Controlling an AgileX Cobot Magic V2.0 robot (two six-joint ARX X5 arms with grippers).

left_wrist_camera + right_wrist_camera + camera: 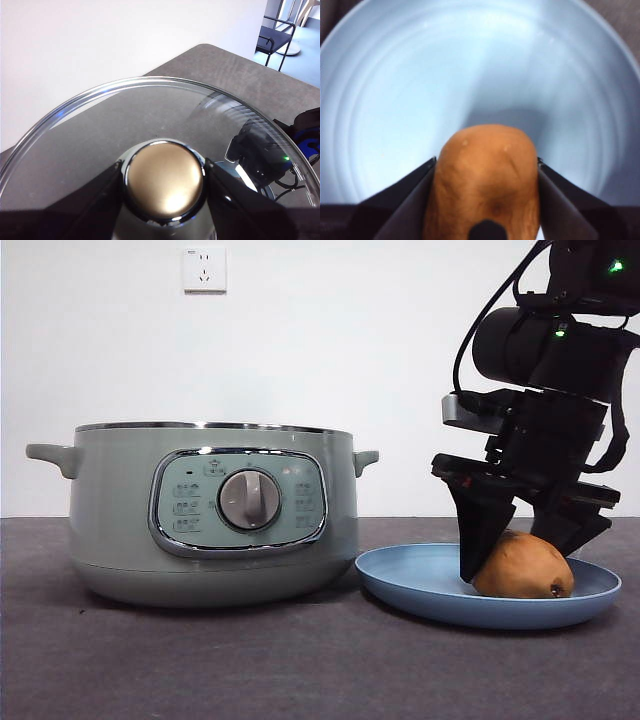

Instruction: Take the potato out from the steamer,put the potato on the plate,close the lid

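Observation:
The brown potato point(522, 565) lies on the light-blue plate point(410, 585), right of the sage-green steamer point(120, 510), which stands with no lid on it. My right gripper point(520, 562) comes down from the top right, with one jaw against each side of the potato. In the right wrist view the potato point(487, 170) sits between my gripper point(487, 200) jaws over the plate point(395, 90). My left gripper point(164, 185) is shut on the knob of the glass lid point(150, 110) and holds it in the air, out of the front view.
A white wall socket point(204, 269) is high on the back wall. Through the lid the other arm point(260, 155) shows dark over the grey table point(235, 70). A chair point(277, 37) stands beyond the table's far edge.

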